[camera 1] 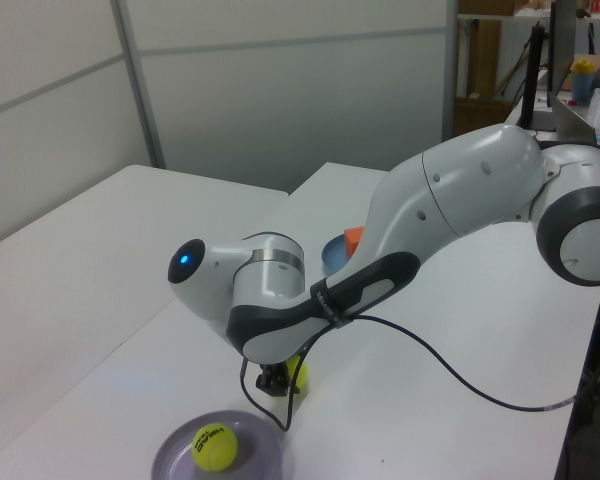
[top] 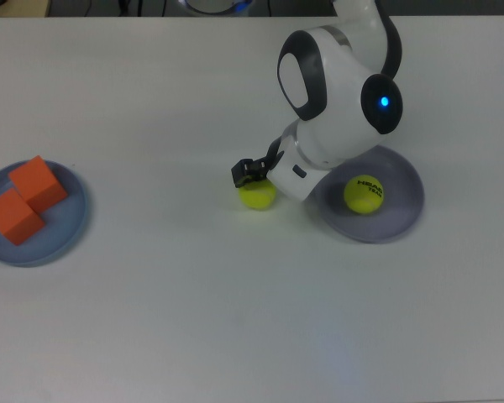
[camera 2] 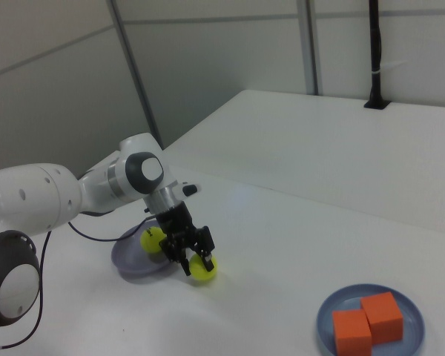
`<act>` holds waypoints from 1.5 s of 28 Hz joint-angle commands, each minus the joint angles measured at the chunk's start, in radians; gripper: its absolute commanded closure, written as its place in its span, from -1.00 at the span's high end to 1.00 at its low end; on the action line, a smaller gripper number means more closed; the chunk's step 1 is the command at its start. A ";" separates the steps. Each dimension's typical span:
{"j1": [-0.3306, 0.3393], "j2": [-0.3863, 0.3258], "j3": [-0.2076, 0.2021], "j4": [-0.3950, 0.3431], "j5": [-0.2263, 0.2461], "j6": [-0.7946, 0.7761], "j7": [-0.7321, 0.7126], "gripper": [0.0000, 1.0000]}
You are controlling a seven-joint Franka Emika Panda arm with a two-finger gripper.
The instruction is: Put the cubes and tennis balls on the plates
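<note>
A plain tennis ball (top: 258,196) lies on the white table just left of the lavender plate (top: 403,210) in the top view. My gripper (camera 2: 196,263) is open and low over it, with one finger on each side of the ball (camera 2: 202,270). The other tennis ball (top: 364,193), printed with black lettering, rests on the lavender plate. Both orange cubes (top: 39,183) (top: 13,216) sit side by side on the light blue plate (top: 71,222) at the top view's far left. In the left view my arm hides most of the plain ball (camera 1: 299,372).
My bulky white arm (top: 336,92) leans over the table from the top view's upper edge and covers the lavender plate's upper left rim. A black cable (camera 1: 450,365) hangs from the arm above the table.
</note>
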 commanded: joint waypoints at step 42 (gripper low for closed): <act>-0.123 -0.246 0.180 0.086 0.124 -0.006 0.076 1.00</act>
